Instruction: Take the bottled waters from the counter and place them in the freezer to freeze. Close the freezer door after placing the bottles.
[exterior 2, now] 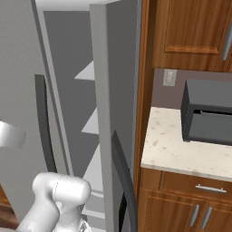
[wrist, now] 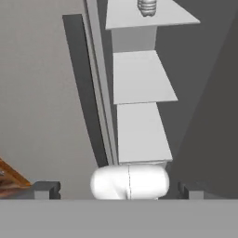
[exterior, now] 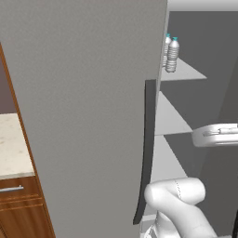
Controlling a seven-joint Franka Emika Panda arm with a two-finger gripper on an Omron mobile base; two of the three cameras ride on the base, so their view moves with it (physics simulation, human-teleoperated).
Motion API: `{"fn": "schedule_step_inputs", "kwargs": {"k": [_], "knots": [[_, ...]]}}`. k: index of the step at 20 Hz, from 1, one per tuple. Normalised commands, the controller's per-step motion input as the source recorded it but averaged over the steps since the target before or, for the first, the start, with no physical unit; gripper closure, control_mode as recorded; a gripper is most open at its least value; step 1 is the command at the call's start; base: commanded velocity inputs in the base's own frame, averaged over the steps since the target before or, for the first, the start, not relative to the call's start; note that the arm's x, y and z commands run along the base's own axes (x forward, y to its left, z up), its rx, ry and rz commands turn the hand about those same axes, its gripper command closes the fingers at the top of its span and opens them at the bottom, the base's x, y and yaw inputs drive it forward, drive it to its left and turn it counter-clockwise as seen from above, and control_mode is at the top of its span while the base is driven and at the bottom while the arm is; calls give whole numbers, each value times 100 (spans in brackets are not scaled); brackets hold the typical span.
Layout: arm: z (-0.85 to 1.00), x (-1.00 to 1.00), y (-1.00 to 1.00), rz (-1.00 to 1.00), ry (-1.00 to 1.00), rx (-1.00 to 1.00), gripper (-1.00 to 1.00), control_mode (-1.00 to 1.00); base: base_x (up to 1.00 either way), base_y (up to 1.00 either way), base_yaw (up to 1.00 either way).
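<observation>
Two bottled waters (exterior: 172,56) stand upright side by side on an upper shelf (exterior: 186,72) inside the freezer (exterior 2: 90,122). The bottom of one bottle (wrist: 147,6) shows at the top of the hand view. The freezer door (exterior: 83,116) stands open, and its dark bar handle (exterior: 148,148) faces away from the opening. My gripper (wrist: 117,190) is open with nothing between its fingertips (wrist: 46,188). It sits low in front of the shelves, well below the bottles. The counter (exterior: 11,144) lies left of the door.
The refrigerator's right door (exterior 2: 115,90) with its dark handle (exterior 2: 123,181) stands just right of the freezer opening. Beyond it a dark grey microwave (exterior 2: 208,113) sits on another stretch of counter (exterior 2: 181,154). Lower freezer shelves (wrist: 139,132) are bare.
</observation>
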Motion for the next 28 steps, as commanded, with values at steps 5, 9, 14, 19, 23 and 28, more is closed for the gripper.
{"fn": "schedule_step_inputs", "kwargs": {"k": [5,9,14,19,23,28], "knots": [[-44,1,-1,-5,12,0,-100,-100,0,0,0],[0,0,0,1,3,0,-100,-100,0,0,0],[0,-1,0,0,0,0,-100,-100,0,0,0],[0,-16,0,0,0,0,-100,100,-27,0,0],[0,0,0,0,0,0,-100,100,-86,0,-1],[0,0,0,0,0,0,-100,100,-61,0,0]]}}
